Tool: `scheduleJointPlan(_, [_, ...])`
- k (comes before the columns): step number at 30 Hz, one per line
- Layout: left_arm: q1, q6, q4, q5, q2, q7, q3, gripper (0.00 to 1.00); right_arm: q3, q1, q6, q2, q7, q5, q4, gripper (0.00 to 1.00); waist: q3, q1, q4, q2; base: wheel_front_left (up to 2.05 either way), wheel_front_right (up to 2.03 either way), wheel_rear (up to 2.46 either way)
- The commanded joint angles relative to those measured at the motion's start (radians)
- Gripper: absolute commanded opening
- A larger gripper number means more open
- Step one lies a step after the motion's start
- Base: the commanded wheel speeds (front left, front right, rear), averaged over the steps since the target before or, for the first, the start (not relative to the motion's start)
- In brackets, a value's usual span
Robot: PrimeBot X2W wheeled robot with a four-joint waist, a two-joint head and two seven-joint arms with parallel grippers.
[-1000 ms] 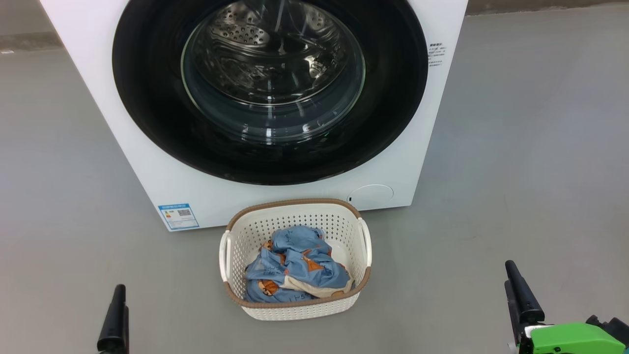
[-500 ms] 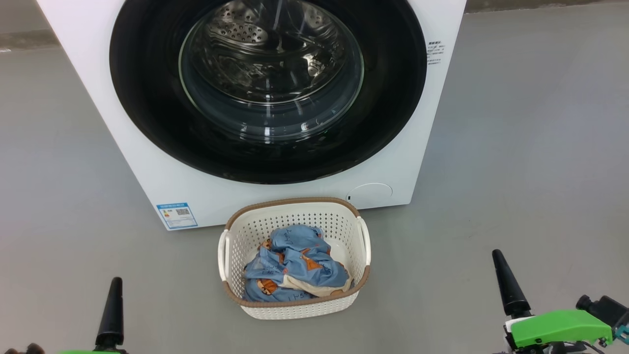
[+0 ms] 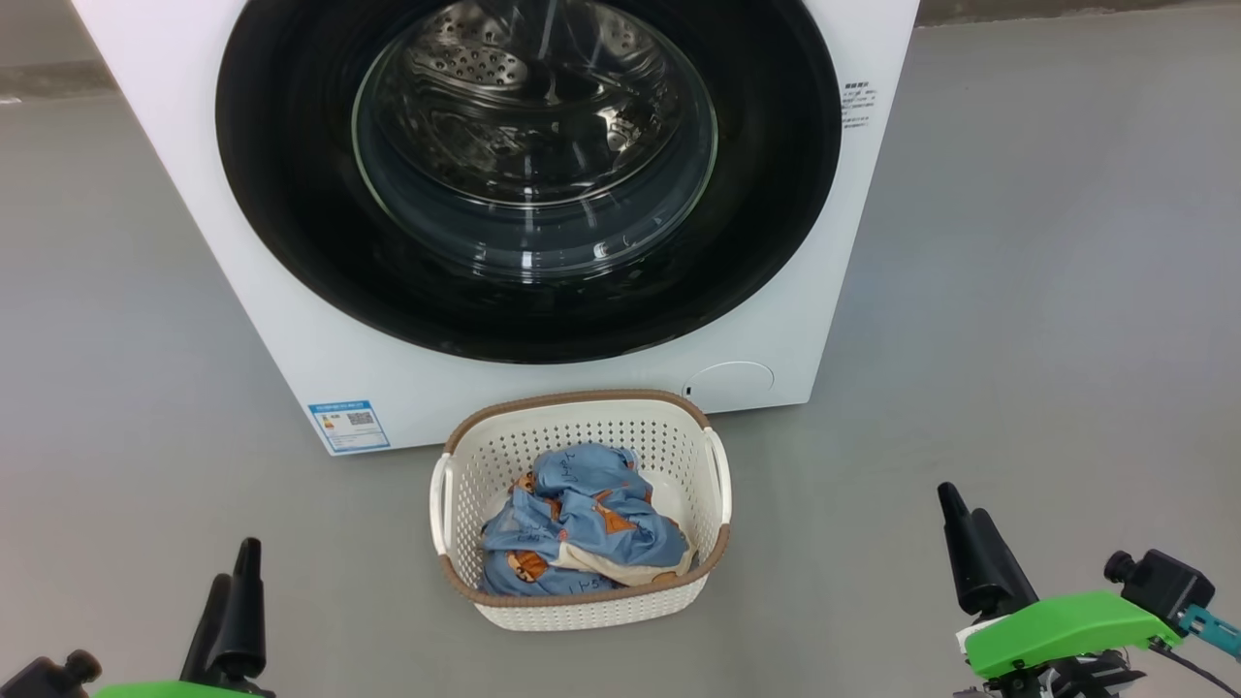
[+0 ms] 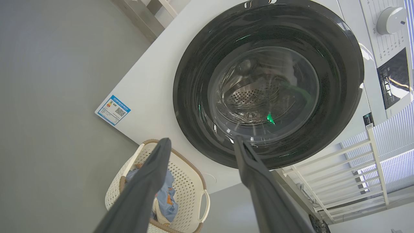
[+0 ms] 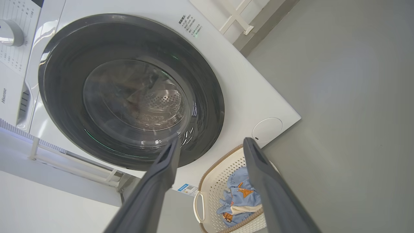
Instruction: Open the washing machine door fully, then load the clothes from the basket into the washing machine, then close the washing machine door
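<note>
On the grey floor [image 3: 1018, 291], a white washing machine [image 3: 291, 320] is seen from above. The washing machine door [image 3: 776, 194], a glossy black ring round a clear glass bowl, is shut flush against the front. A perforated steel drum [image 3: 485, 68] can be made out through the glass. A blue energy label [image 3: 349, 425] is stuck at the lower left corner of the front, and a round service cap [image 3: 729, 383] is set near the lower right corner.

The basket [image 3: 582, 427], cream with a brown rim, is placed on the floor just in front of the machine, below the door. The clothes [image 3: 582, 528], light blue with orange prints and a cream part, are heaped inside it.

The left gripper [image 3: 235, 572] is held at the lower left, well apart from the basket. Its two dark fingers are spread wide, with nothing between them. The right gripper [image 3: 962, 504] is held at the lower right, likewise spread wide and empty.
</note>
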Motion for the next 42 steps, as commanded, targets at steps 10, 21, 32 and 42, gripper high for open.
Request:
scheduleJointPlan(10, [-0.045,-0.006,-0.014,0.127,0.059,-0.040,-0.012,1.00,0.039,-0.075,0.005,-0.010,-0.040,-0.168,0.019,1.00,-0.005,-0.0001,-0.002,0.0000,0.00,0.00,0.00])
scheduleJointPlan(21, [-0.053,-0.007,-0.012,0.241,0.085,-0.072,-0.026,1.00,0.061,-0.104,0.006,-0.011,-0.072,-0.322,0.053,1.00,-0.002,-0.0001,0.000,0.0000,0.00,0.00,0.00])
scheduleJointPlan(32, [-0.051,-0.009,-0.016,0.369,0.115,-0.107,-0.047,1.00,0.081,-0.133,0.007,-0.013,-0.107,-0.482,0.081,1.00,-0.002,-0.0001,0.001,0.0000,0.00,0.00,0.00])
scheduleJointPlan(42, [-0.050,-0.009,-0.017,0.466,0.128,-0.134,-0.049,1.00,0.098,-0.150,0.008,-0.014,-0.131,-0.597,0.092,1.00,-0.003,-0.0001,0.004,0.0000,0.00,0.00,0.00])
